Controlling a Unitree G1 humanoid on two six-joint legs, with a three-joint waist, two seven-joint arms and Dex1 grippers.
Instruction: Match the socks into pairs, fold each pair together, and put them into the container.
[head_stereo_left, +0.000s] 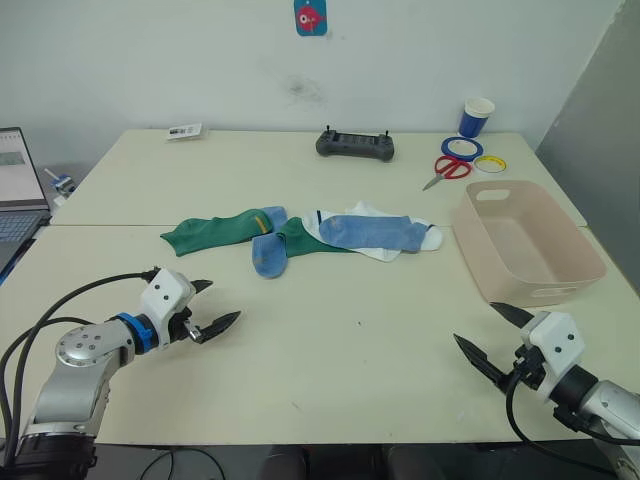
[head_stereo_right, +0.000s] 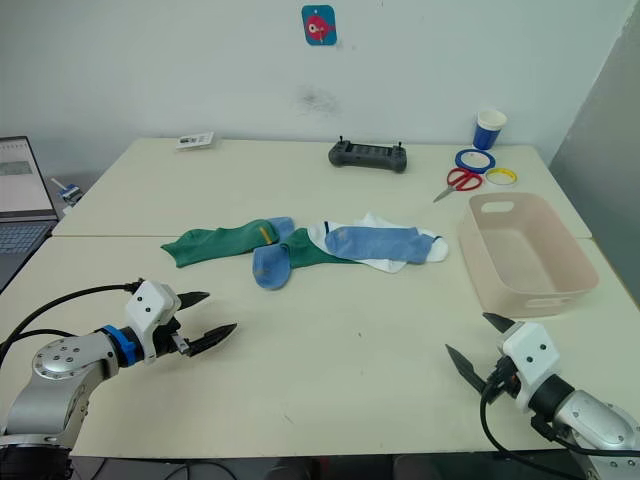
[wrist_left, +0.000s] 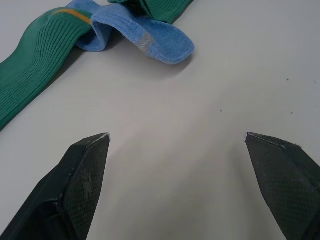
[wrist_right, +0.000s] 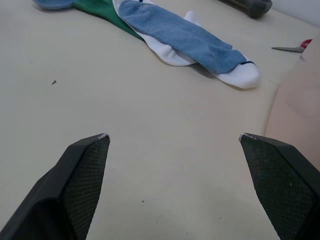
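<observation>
Both tools, left tool (head_stereo_left: 205, 306) and right tool (head_stereo_left: 493, 335), hover wide open and empty over the bench (head_stereo_left: 350, 340), so nothing's started yet; next it probably needs to reach the socks (head_stereo_left: 300, 236) and sort pairs.

Scissors (head_stereo_left: 447, 170), tape rolls (head_stereo_left: 462, 147), cup (head_stereo_left: 477, 117), controller (head_stereo_left: 355, 145)

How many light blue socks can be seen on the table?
2. One light blue sock lies in the middle of the pile, crossing the green socks. The other lies on top of the white socks, nearer the container. Nothing suggests more hidden underneath.
</observation>
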